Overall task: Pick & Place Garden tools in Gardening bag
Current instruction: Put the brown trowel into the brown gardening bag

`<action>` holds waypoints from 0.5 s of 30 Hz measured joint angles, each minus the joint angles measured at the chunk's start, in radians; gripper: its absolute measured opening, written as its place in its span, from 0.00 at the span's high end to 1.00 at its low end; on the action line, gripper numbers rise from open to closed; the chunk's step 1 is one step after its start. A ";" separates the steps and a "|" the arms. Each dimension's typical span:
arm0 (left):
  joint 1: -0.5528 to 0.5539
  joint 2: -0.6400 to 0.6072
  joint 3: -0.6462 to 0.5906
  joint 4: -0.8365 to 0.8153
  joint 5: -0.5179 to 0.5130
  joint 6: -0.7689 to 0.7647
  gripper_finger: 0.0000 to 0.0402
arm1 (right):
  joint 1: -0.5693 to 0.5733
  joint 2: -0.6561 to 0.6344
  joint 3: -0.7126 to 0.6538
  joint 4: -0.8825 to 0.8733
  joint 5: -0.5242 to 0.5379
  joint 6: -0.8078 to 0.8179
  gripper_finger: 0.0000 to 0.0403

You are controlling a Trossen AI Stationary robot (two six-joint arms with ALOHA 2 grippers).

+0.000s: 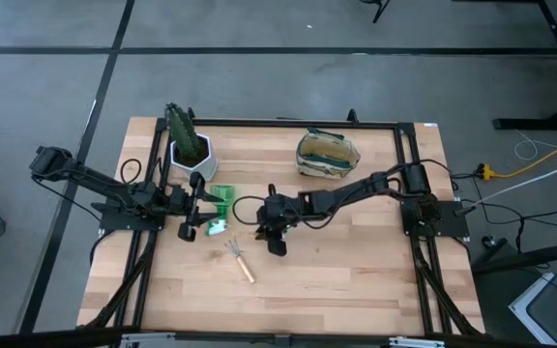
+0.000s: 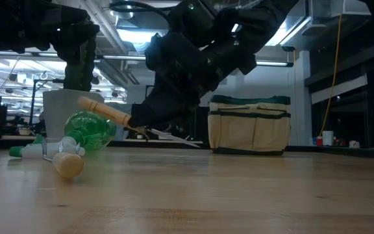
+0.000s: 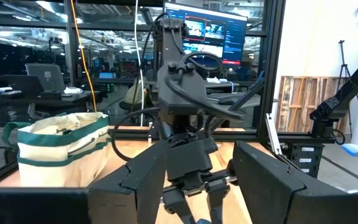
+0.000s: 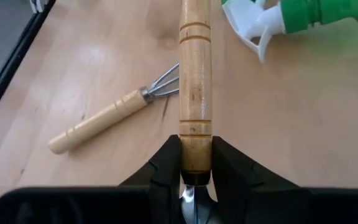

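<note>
Your right gripper (image 4: 196,171) is pinching the trowel (image 4: 195,81) right at the blade end of its wooden handle, lifted off the table. It could swivel or slip on the way to the gardening bag (image 1: 325,155), well apart. Left gripper (image 1: 193,205) waits, spread, by the green spray bottle (image 1: 220,198).

You've got bare bench (image 1: 356,271) between the right arm and the gardening bag (image 1: 326,155); rake (image 1: 240,260), green spray bottle (image 1: 219,200) and cactus pot (image 1: 190,153) crowd the left.
</note>
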 joint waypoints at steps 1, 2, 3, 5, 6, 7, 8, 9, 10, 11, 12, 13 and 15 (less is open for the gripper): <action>0.000 0.000 0.000 0.000 0.000 0.000 0.55 | 0.003 0.000 0.000 0.004 0.003 0.003 0.82; 0.000 0.000 0.000 0.000 0.000 0.000 0.55 | 0.005 0.000 0.000 0.011 0.004 0.003 0.82; 0.000 0.000 0.000 0.000 0.000 0.000 0.55 | 0.007 0.000 0.000 0.022 0.004 0.003 0.82; 0.000 0.000 0.000 0.000 0.000 0.000 0.55 | 0.013 -0.004 0.000 0.039 0.004 0.003 0.82; 0.000 0.000 0.000 0.000 0.000 0.000 0.55 | 0.016 -0.005 0.003 0.046 0.005 0.003 0.82; 0.000 0.000 0.000 0.000 0.000 0.000 0.55 | 0.018 -0.005 0.012 0.037 0.005 0.003 0.82; 0.000 0.000 0.000 0.000 0.000 0.000 0.55 | 0.021 -0.005 0.024 0.021 0.005 0.003 0.82; 0.000 0.000 0.000 0.000 0.000 0.000 0.55 | 0.025 -0.005 0.039 0.003 0.005 0.003 0.82; 0.000 0.000 0.000 0.000 0.000 0.000 0.55 | 0.029 -0.005 0.055 -0.008 0.004 0.003 0.82; 0.000 0.000 0.000 0.000 0.000 0.000 0.55 | 0.032 -0.005 0.072 -0.015 0.005 0.002 0.82; 0.000 0.000 0.000 0.000 0.000 0.000 0.55 | 0.035 -0.005 0.087 -0.021 0.005 0.000 0.82; 0.000 0.000 0.000 0.000 0.000 0.000 0.55 | 0.037 -0.005 0.103 -0.030 0.004 -0.001 0.82; 0.000 0.000 0.000 0.000 0.000 0.000 0.55 | 0.042 -0.005 0.127 -0.038 0.004 -0.002 0.82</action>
